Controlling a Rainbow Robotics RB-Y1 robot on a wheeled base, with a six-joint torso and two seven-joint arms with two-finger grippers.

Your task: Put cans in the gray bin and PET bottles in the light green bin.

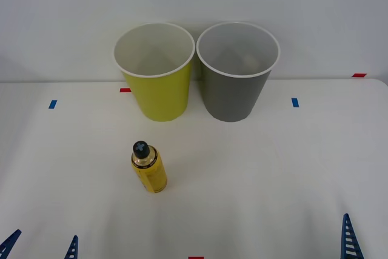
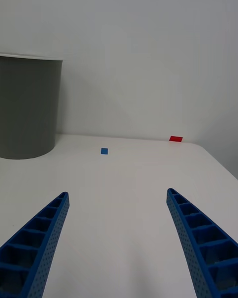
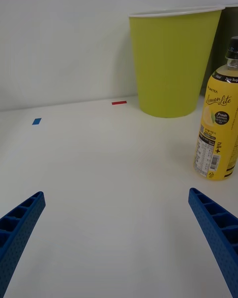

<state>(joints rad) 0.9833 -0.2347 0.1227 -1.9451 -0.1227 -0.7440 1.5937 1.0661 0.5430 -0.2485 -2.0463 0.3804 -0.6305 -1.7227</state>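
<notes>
Two grippers wait open and empty: the left gripper (image 3: 116, 243) faces the upright Lemon Lite bottle (image 3: 217, 129) before the light green bin (image 3: 173, 62), the right gripper (image 2: 116, 243) the gray bin (image 2: 27, 107).

Bins (image 1: 160, 92) matt plastic, apparently; bottle (image 1: 149, 168) glossy label; table (image 1: 273, 180) smooth matt white.

Bright, even light; soft faint shadows.
</notes>
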